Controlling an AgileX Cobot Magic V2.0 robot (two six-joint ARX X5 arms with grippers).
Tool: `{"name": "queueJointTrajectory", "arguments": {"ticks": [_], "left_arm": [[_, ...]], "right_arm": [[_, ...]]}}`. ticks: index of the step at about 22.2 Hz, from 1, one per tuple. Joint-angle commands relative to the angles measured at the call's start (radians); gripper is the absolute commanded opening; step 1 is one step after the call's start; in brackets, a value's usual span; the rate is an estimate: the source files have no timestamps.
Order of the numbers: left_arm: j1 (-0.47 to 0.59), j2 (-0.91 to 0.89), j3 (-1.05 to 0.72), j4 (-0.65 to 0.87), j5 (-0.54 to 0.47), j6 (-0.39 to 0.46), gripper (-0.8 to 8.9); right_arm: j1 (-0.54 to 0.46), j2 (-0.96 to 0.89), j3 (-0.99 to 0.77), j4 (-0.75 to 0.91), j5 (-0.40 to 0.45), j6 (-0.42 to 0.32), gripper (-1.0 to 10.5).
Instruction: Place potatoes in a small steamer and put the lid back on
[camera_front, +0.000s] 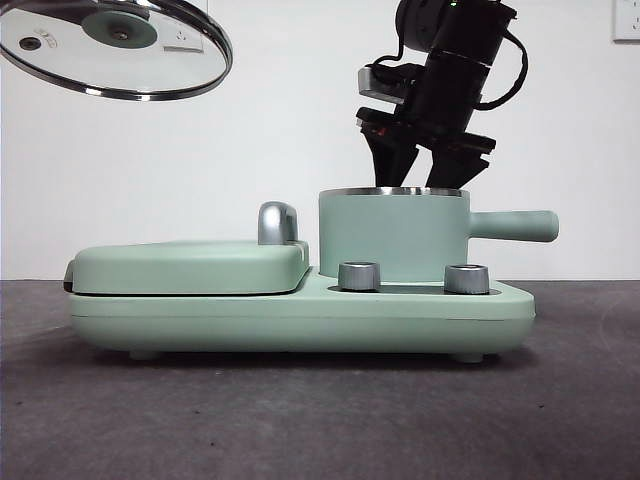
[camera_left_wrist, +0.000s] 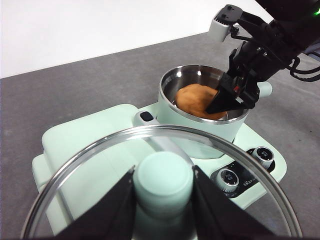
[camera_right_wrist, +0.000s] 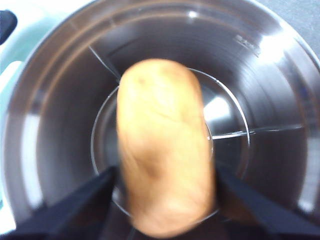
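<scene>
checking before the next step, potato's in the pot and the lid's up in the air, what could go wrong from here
The right gripper is down inside the small steamer with its jaws either side of the potato; pulling out, it might drag the potato up or catch the steel rim.

The left gripper holds the lid only by its small knob, tilted and off to one side of the pot; it may slip, or land crooked on the rim.

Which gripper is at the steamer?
The right gripper, jaws either side of the potato inside the steamer. The left gripper holds the lid aloft.
</scene>
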Motion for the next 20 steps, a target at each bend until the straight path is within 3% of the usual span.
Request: {"name": "queueJointTrajectory", "arguments": {"ticks": [1, 9, 15, 20], "left_arm": [[-0.003, -0.005, 0.014, 0.027, 0.000, -0.001, 0.09], [-0.003, -0.005, 0.014, 0.027, 0.000, -0.005, 0.09], [-0.005, -0.004, 0.014, 0.029, 0.004, -0.014, 0.09], [-0.017, 0.002, 0.014, 0.072, 0.008, -0.024, 0.09]], "right_arm": [[0.004, 0.020, 0.032, 0.009, 0.000, -0.015, 3.5], [0.005, -0.213, -0.019, 0.018, 0.015, -0.022, 3.5], [0.013, -0.622, -0.489, 0.328, 0.009, 0.044, 2.8], [0.018, -0.853, -0.730, 0.351, 0.010, 0.049, 2.6]]}}
